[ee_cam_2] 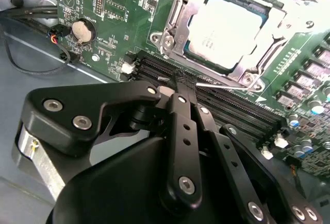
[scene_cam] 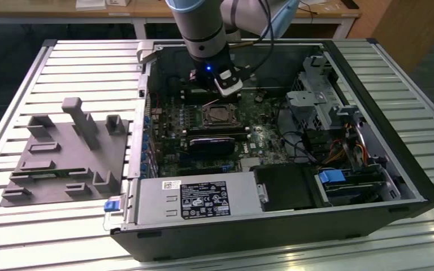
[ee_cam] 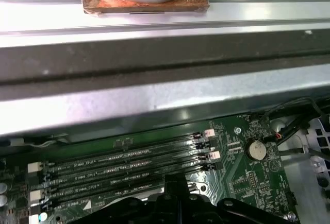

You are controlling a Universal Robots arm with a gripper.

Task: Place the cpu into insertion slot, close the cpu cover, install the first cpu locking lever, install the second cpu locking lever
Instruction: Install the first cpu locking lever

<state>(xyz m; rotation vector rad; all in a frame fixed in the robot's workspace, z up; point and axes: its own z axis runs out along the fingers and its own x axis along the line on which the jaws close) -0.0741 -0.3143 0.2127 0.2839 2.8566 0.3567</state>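
- Biggest thing in shot: the open computer case, lying on its side on the slatted counter. A grey moulded fixture sits just beside it, on the exterior view's left.
- The arm reaches down into the case, over the upper part of the green motherboard.
- The hand has its fingers drawn together into one narrow tip, and I see nothing between them. It looks empty.
- That tip hangs over the long black memory slots, just beside the socket. I can't tell whether it touches the board.
- The insertion slot is right there in the second wrist view, with its silvery rim and corner screws.
- The cpu cover appears to lie flat around the chip, with its window framing the metal top. It's thin sheet steel, I'd judge: stiff but springy with sharpish edges, best pressed on its flat frame and never through the window.
- The cpu sits in the slot, its pale metal lid facing up. It reads as light, rigid and slick on top, and delicate underneath. If it's handled at all, take it by the outer edges with a level, gentle touch.
- A thin silvery rod runs along the socket's near edge, close to the fingertip. It's probably a locking lever, springy wire by the look of it. Whether it's latched I can't say.
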